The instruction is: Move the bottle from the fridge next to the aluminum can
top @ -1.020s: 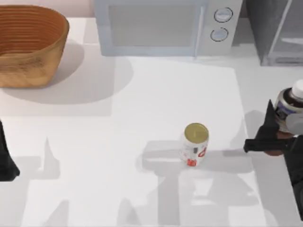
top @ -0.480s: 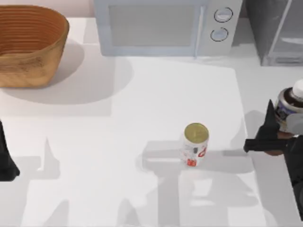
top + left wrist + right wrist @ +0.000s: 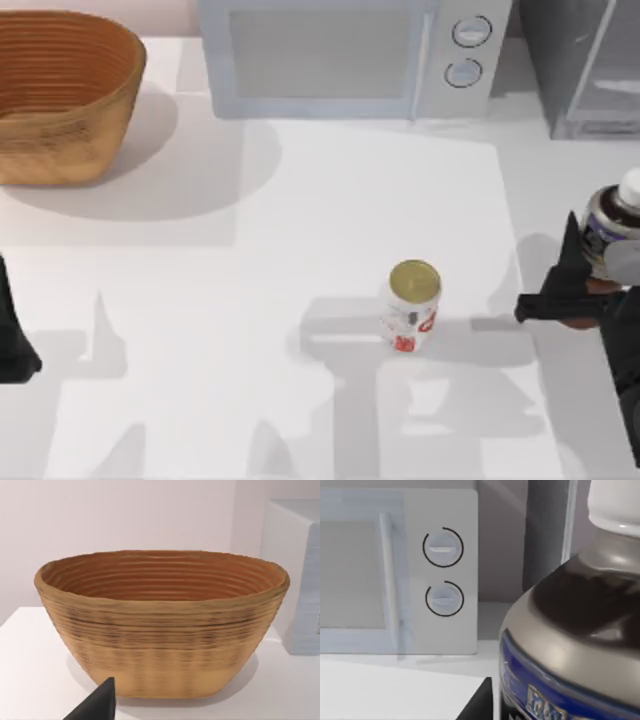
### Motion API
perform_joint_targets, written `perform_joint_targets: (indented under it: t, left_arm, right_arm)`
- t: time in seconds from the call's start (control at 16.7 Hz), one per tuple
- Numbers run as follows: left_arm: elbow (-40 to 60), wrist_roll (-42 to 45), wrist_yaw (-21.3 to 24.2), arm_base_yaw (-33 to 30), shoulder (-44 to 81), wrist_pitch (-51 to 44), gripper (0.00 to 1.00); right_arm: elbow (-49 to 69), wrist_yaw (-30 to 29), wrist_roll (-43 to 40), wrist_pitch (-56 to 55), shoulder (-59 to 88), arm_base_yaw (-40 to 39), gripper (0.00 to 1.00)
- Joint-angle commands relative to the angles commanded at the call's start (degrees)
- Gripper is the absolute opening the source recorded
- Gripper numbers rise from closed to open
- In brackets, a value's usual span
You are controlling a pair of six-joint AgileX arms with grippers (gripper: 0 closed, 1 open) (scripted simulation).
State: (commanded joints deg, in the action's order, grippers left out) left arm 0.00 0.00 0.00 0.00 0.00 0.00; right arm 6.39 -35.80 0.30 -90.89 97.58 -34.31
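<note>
While gripped: bottle (image 3: 612,222) at the table's (image 3: 300,250) right edge, upright, out of the fridge (image 3: 585,65).
Right gripper (image 3: 590,285): clamped on it.
Can (image 3: 411,305): well apart, leftward.
Left gripper (image 3: 12,340): parked at left edge, fingers unclear.

Bottle (image 3: 612,222): right edge of table (image 3: 300,250), gripped by right gripper (image 3: 585,290).
Can (image 3: 411,305): mid-table, right of centre.
Left gripper (image 3: 15,340): left edge.
</note>
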Motion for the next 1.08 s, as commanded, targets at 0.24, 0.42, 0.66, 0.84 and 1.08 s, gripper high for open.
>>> perform_joint_targets:
  t: [0.24, 0.42, 0.66, 0.84, 1.08]
  left_arm:
    - [0.0, 0.0, 0.0, 0.0, 0.0, 0.0, 1.00]
    - [0.0, 0.0, 0.0, 0.0, 0.0, 0.0, 1.00]
    - [0.0, 0.0, 0.0, 0.0, 0.0, 0.0, 1.00]
    - [0.0, 0.0, 0.0, 0.0, 0.0, 0.0, 1.00]
    - [0.0, 0.0, 0.0, 0.0, 0.0, 0.0, 1.00]
  right_arm:
    - [0.0, 0.0, 0.0, 0.0, 0.0, 0.0, 0.90]
    - [0.0, 0.0, 0.0, 0.0, 0.0, 0.0, 1.00]
    - [0.0, 0.0, 0.0, 0.0, 0.0, 0.0, 1.00]
    - [0.0, 0.0, 0.0, 0.0, 0.0, 0.0, 1.00]
    - [-2.3, -2.7, 0.0, -0.6, -1.4, -2.7, 1.00]
